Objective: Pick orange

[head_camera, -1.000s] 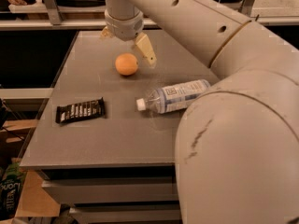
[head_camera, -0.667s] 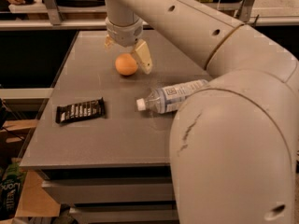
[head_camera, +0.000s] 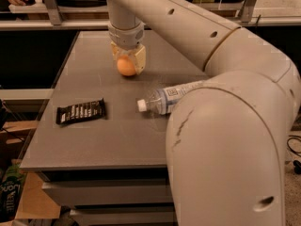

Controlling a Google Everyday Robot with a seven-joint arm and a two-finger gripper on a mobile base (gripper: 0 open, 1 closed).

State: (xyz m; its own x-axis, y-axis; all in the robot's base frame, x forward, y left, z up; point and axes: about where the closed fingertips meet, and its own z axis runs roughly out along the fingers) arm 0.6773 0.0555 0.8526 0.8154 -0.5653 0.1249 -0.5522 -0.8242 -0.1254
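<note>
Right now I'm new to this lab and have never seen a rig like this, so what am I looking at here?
The big cream tube is a robot arm. The single camera looks along it, down onto a grey table. At the arm's far end is its gripper, low over the orange, which seems to rest on the table. I cannot tell whether the gripper already holds the fruit. Nearer the camera, a clear plastic bottle lies on its side. A black snack wrapper lies flat to its left. The gripper touches neither of them.
</note>
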